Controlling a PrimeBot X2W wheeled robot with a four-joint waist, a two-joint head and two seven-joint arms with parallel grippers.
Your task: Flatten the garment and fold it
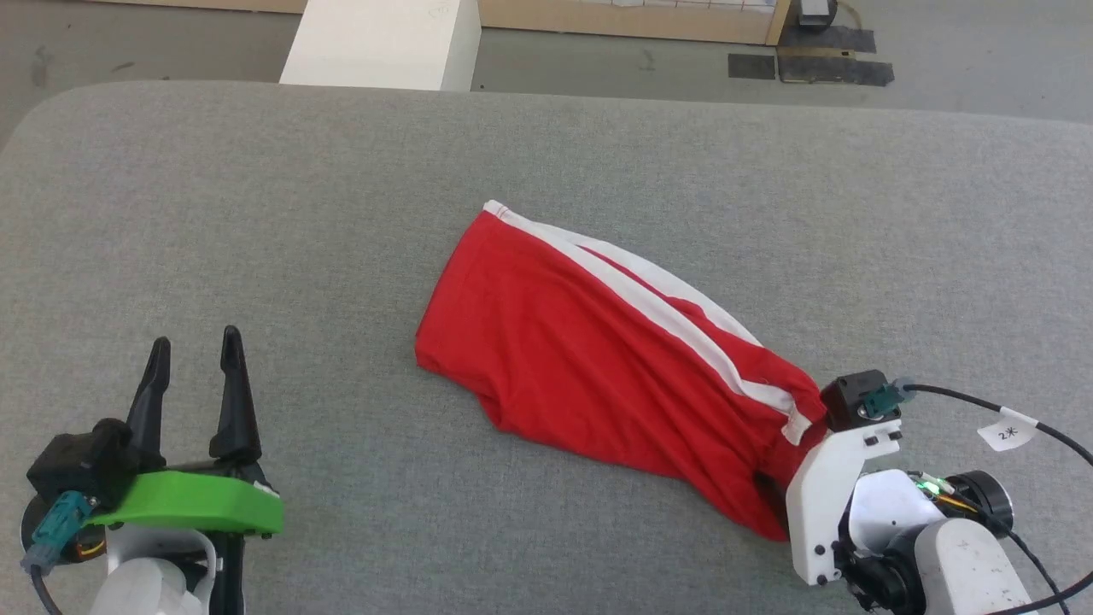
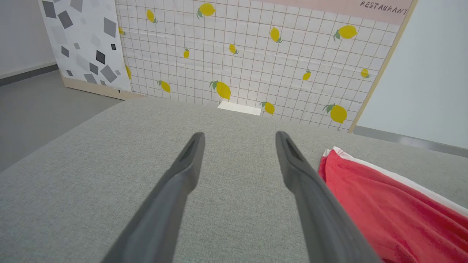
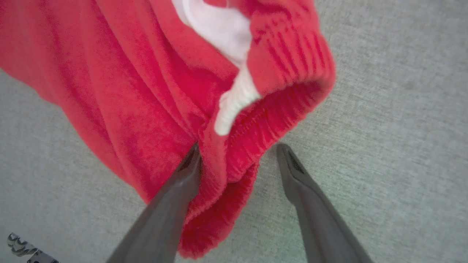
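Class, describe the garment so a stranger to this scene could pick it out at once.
A wide grey fabric-covered table lies before the robot. Just right of its centre lies the garment. It alone is bright red, with white side stripes.

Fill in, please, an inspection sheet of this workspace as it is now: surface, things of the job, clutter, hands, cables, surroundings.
Surface: grey fabric-covered table with rounded corners.
Job's things: red garment with white stripes lies wrinkled and slanted, its near end bunched at the right hand.
Clutter: nothing seen.
Hands: left hand open, apart from the garment; right hand open, the garment's elastic edge between its fingers.
Cables: black cable with white tag at the right wrist; teal plug at the left wrist.
Surroundings: white block beyond the table; lemon-print panel; grey floor.
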